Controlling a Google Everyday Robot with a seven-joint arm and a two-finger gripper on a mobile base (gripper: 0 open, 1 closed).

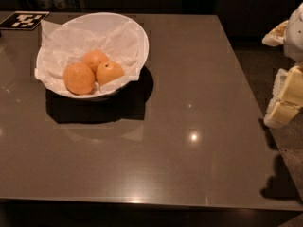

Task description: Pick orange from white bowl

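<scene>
The white bowl (137,34), lined with crumpled white paper, stands at the back left of the dark table. Three oranges lie in its front part. The orange (110,73) with a small dark stem dimple is the right one. A slightly larger orange (79,78) lies to its left and a third orange (94,58) behind them. My gripper (285,100), white and pale yellow, hangs at the right edge of the view, off the table's right side, far from the bowl and holding nothing that I can see.
A black-and-white marker tag (22,20) lies at the table's back left corner. The glossy brown table (189,126) stretches between the bowl and the arm. Dark floor lies right of the table edge.
</scene>
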